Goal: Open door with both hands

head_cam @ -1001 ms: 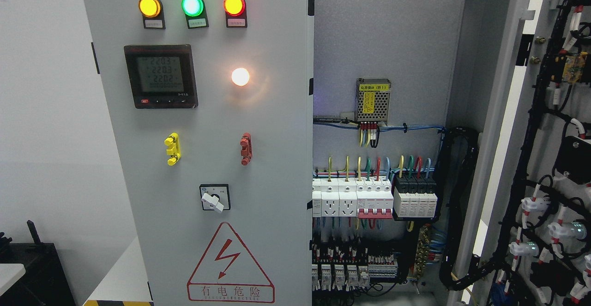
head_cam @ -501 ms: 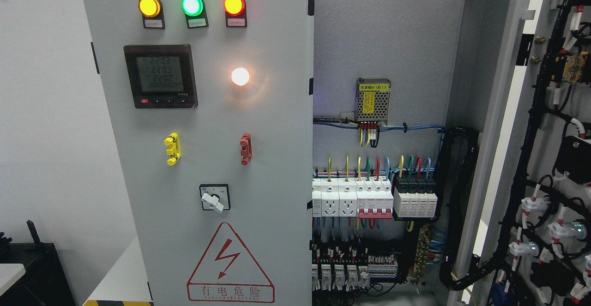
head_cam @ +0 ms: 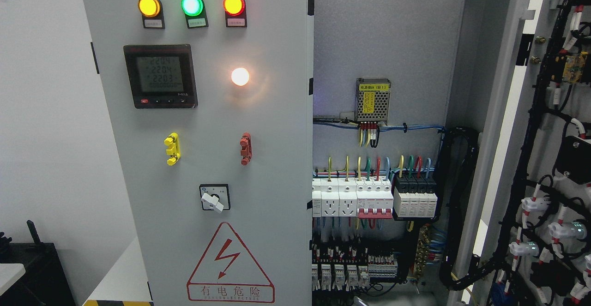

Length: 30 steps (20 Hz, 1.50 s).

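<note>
- In front of the cabinet, only the tip of one robot hand shows in the head view, so the state of the fingers cannot be told and nothing is seen in their hold.
- The left door (head_cam: 208,158) is the landmark: a grey panel standing shut or close to it, its right edge running straight down the middle of the view beside the open compartment.
- On the left door sit three lit lamps (head_cam: 192,5), yellow, green and red, near the top; the meter (head_cam: 160,76) lies below them, with a glowing white lamp (head_cam: 240,76) to its right.
- Lower on the left door are a yellow handle (head_cam: 171,149), a red handle (head_cam: 245,149), a rotary switch (head_cam: 214,197) and a red warning triangle (head_cam: 230,262).
- Right of the left door's edge the cabinet interior (head_cam: 383,33) lies open, with a power supply (head_cam: 373,99) above a row of breakers (head_cam: 374,197).
- Far right of the left door, the right door (head_cam: 549,158) is swung wide open, its wired inner face towards the camera.
- Left of the left door lies bare wall, with a dark unit (head_cam: 32,269) low at the corner.
</note>
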Available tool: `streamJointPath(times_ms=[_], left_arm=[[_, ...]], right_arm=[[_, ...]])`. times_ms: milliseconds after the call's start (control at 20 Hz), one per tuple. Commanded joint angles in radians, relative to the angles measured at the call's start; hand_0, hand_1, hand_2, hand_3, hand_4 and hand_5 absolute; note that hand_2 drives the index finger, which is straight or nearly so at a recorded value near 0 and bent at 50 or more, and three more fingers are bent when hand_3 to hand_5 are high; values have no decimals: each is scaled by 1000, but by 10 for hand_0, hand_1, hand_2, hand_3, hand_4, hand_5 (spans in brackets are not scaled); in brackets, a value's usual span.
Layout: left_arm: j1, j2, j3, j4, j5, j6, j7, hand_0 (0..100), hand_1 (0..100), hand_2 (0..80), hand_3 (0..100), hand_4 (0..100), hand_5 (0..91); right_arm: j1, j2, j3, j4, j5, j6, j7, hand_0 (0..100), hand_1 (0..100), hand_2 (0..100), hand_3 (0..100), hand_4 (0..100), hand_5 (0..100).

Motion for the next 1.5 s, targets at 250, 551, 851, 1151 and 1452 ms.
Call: streamJointPath(times_ms=[250,551,851,1151,1452], left_arm=[[0,-34,0,-29,0,0,0,0,0,0,0,42,0],[0,-34,0,-29,0,0,0,0,0,0,0,41,0],[0,-34,0,-29,0,0,0,0,0,0,0,41,0],[0,-34,0,-29,0,0,0,0,0,0,0,41,0],[0,-34,0,-29,0,0,0,0,0,0,0,41,0]], right_arm=[[-128,-18,36,74,-63,59,0,0,0,0,0,0,0],[-175,-39,36,74,-64,83,2,0,0,0,0,0,0],[-206,-39,36,85,-66,124,2,0,0,0,0,0,0],[-230,-36,37,82,-154,187,0,0,0,0,0,0,0],[-247,-34,37,83,-167,192,2,0,0,0,0,0,0]])
